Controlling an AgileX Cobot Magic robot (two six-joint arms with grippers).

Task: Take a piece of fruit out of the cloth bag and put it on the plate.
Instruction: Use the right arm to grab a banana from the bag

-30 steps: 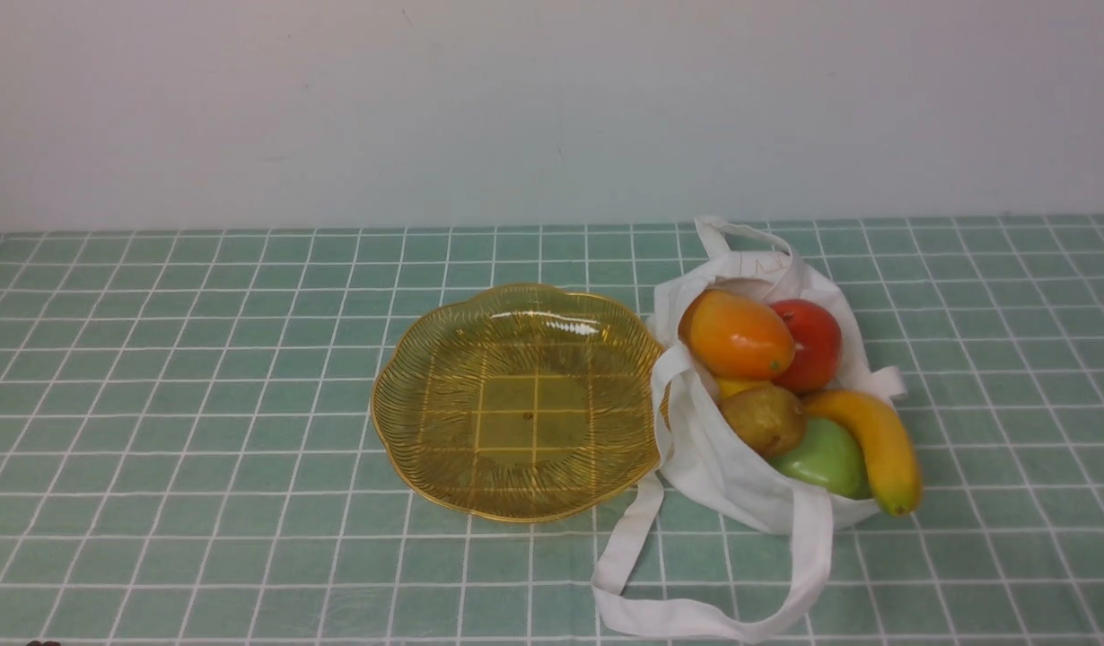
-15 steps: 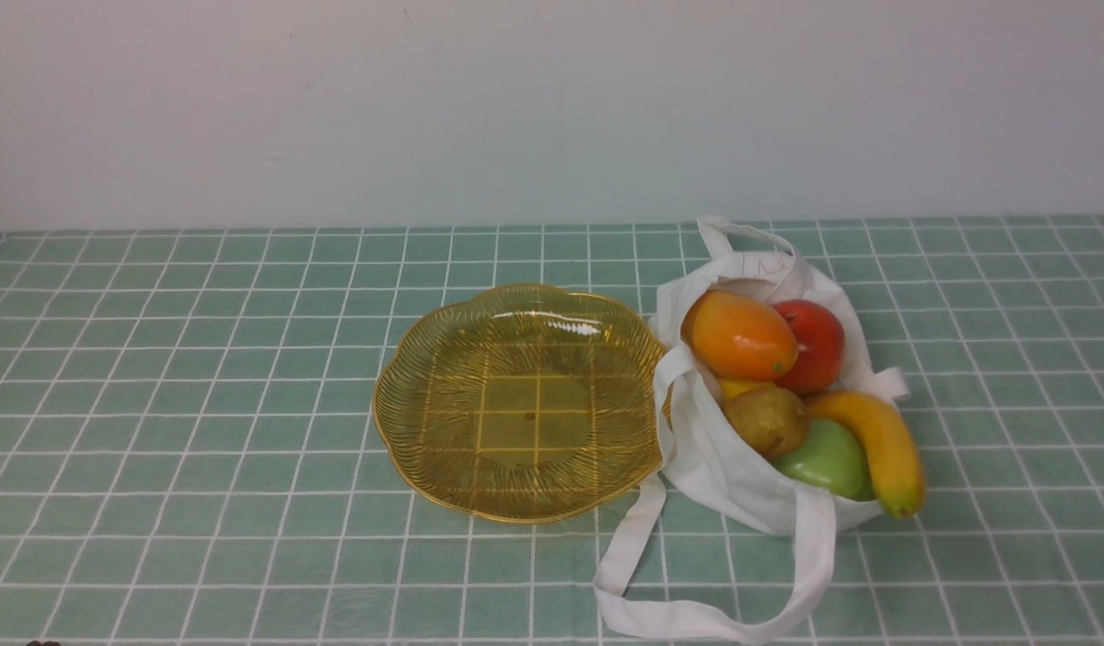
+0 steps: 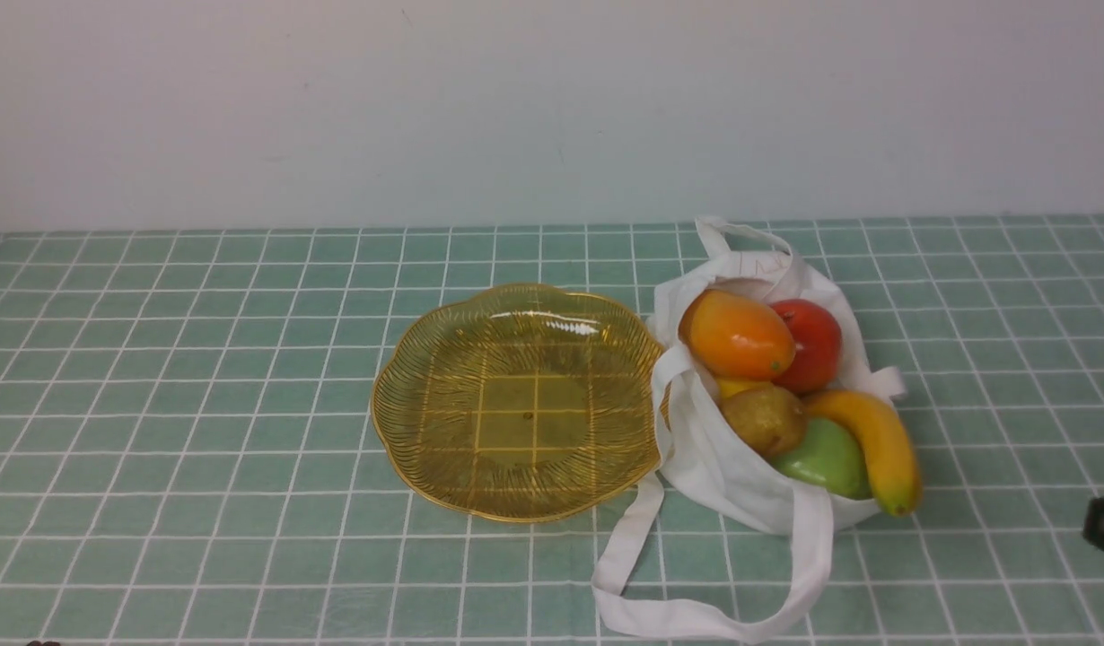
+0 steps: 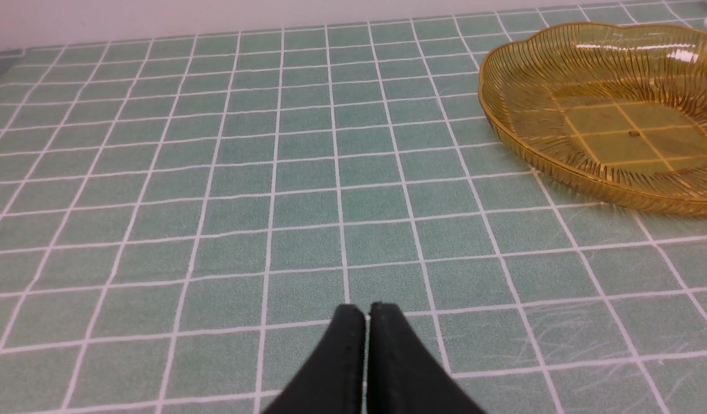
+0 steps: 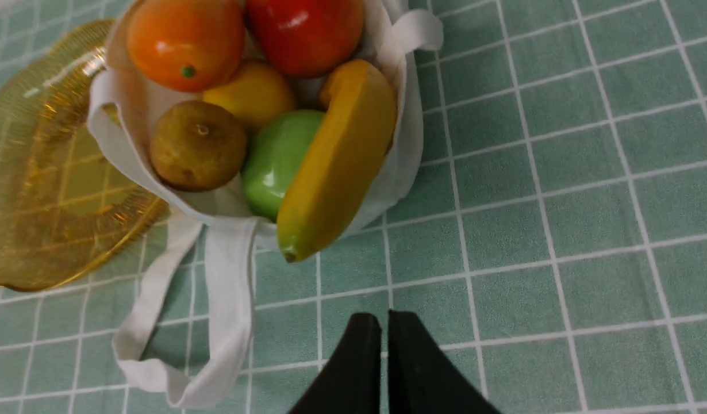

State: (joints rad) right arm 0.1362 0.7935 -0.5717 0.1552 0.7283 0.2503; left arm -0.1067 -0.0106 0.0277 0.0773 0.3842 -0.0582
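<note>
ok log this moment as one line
banana: in cloth bag | plate: no fruit on it | right end effector: nothing held

1. Showing the plate (image 3: 534,484) on the gridded cloth (image 3: 247,449), just left of the bag (image 3: 722,475).
2. Holding mango (image 3: 740,336), tomato (image 3: 812,345), pear (image 3: 764,420) and green fruit (image 3: 824,459) in the bag's mouth.
3. Curving the banana (image 3: 878,444) out over the bag's edge.
4. Looping one strap (image 3: 812,556) toward the near side.

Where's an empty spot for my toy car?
Left of the yellow plate, up to the picture's edge, the cloth is bare. There's bare cloth right of the banana too. It's crowded where the bag meets the plate.
</note>
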